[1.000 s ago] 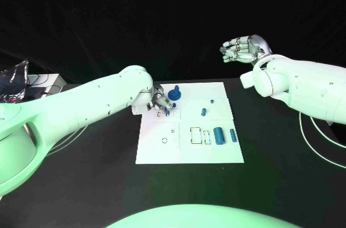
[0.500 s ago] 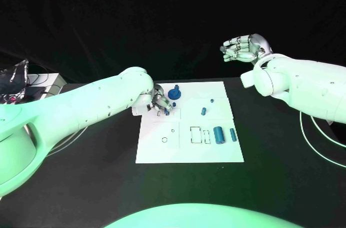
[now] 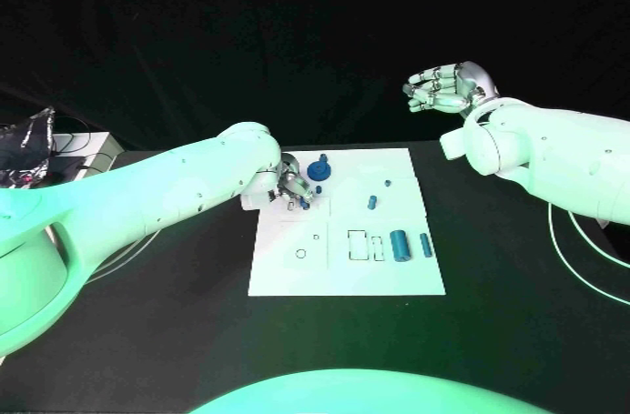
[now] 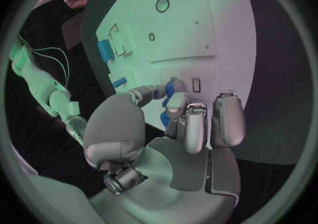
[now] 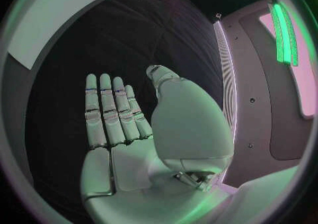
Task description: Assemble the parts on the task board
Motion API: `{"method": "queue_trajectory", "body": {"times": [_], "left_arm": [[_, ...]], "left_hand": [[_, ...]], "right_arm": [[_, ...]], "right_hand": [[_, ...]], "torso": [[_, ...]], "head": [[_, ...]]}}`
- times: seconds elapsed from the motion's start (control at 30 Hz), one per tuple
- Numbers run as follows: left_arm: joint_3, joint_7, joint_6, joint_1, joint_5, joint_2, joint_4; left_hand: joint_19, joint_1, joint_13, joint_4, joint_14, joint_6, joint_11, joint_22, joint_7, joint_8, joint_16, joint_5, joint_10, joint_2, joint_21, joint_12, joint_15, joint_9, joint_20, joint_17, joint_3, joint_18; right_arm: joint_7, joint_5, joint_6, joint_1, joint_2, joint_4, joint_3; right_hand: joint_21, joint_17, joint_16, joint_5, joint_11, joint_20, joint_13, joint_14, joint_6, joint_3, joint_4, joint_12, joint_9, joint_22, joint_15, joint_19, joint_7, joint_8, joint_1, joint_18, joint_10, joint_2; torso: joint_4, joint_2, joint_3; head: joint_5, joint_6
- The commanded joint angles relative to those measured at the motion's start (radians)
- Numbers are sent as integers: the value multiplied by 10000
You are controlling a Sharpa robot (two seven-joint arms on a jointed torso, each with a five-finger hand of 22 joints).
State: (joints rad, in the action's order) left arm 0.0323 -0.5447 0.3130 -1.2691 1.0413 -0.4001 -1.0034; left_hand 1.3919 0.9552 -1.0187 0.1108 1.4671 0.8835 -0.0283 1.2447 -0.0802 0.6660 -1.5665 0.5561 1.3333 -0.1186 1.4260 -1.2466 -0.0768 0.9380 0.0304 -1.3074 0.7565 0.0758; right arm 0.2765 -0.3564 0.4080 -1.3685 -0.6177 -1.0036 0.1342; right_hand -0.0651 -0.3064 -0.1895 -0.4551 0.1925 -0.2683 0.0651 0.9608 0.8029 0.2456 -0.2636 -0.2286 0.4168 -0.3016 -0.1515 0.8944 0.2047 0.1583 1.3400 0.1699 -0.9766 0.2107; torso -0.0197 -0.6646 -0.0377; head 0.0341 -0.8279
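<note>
A white task board lies in the middle of a black table, seen from above; the robot's left arm reaches in from the left, and its left hand rests over the far left part of the board, fingers curled downward; in the left wrist view the fingertips close around a small blue part, pinched between thumb and fingers just above the board's surface; a blue gear-shaped part sits on the board just to the right of that hand, near the far edge; a small blue peg lies further right, around the middle of the board; nearer the robot, a larger blue cylinder and a slimmer blue cylinder lie side by side on the right part of the board, beside rectangular outlines marked on the white surface; small round outlines show on the near left part; the right hand is raised well above and beyond the far right corner of the board, apart from everything; in the right wrist view its fingers are stretched out flat side by side with the thumb apart, holding nothing.
</note>
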Motion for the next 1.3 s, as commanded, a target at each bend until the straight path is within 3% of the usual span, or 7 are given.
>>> {"method": "queue_trajectory", "body": {"times": [0.03,0.63,1.3], "left_arm": [[5,68,127,38,95,15,-10],[3,67,264,100,93,4,-70],[-25,120,111,99,75,-182,-271]], "left_hand": [[45,61,9,-1680,1037,427,-17,11,371,32,-43,33,18,139,41,-34,-52,13,13,-2634,1664,-63],[54,58,20,-1692,1037,434,-21,21,374,31,-43,49,20,138,45,-23,-57,17,6,-2634,1675,-65],[87,68,-15,-1729,1037,468,-35,74,390,34,-43,96,56,142,69,-41,-64,24,-3,-2634,1712,-78]], "right_arm": [[115,-87,-150,2,1,-18,-2],[99,-87,-148,2,-10,-15,-2],[91,-87,-146,2,-15,16,-2]], "right_hand": [[16,12,42,30,24,15,-12,-25,77,-55,-12,55,-12,8,-38,-85,527,-64,56,127,-26,-69],[17,24,59,31,26,11,-12,-31,86,-56,-10,61,-18,36,-41,-97,526,-69,57,127,-30,-74],[17,33,73,35,26,7,-12,-38,92,-58,-9,66,-23,58,-44,-107,527,-73,56,127,-34,-75]], "torso": [[11,-7,3],[4,3,3],[1,2,-2]], "head": [[8,0],[-12,-74],[-14,-61]]}}
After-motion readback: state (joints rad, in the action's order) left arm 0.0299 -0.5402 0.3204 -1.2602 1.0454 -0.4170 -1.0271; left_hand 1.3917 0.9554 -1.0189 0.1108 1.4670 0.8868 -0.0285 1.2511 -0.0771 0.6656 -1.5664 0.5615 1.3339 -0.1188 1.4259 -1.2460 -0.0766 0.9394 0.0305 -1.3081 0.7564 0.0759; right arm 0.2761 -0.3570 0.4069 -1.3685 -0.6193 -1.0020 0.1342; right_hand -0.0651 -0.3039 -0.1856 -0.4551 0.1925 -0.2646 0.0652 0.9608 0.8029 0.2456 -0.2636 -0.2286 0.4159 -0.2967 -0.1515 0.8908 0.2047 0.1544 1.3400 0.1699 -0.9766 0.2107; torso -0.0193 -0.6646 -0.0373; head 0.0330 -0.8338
